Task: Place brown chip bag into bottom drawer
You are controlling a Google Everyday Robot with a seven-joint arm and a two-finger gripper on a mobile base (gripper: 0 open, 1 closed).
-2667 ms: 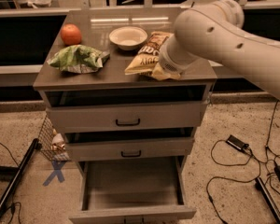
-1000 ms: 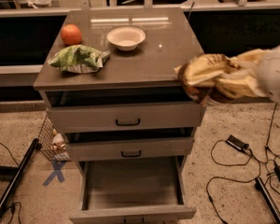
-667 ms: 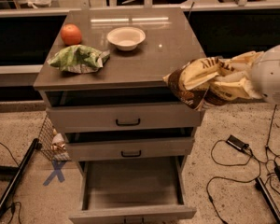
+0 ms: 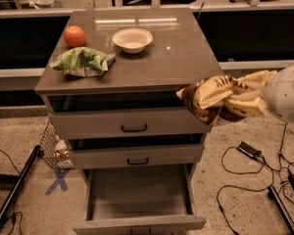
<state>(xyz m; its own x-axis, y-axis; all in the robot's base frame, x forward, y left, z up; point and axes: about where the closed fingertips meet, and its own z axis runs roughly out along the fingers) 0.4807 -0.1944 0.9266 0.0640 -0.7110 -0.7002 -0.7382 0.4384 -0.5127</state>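
One pincer point(image 4: 254, 103) is yours, at the right of the view, clamped on the brown chip bag point(image 4: 210, 97). The bag juts leftward from it, crumpled and held in the air, just off the front right corner of the desk point(image 4: 176, 58). Below and to the left, the bottom drawer point(image 4: 137, 199) stands pulled out. On the desk you have a green chip bag point(image 4: 83, 61), a bowl point(image 4: 132, 39) and an orange fruit point(image 4: 74, 35).

Grey cabinet point(image 4: 186, 58) stands on speckled floor point(image 4: 17, 131) strewn with black cables point(image 4: 248, 150), in dim warm light.
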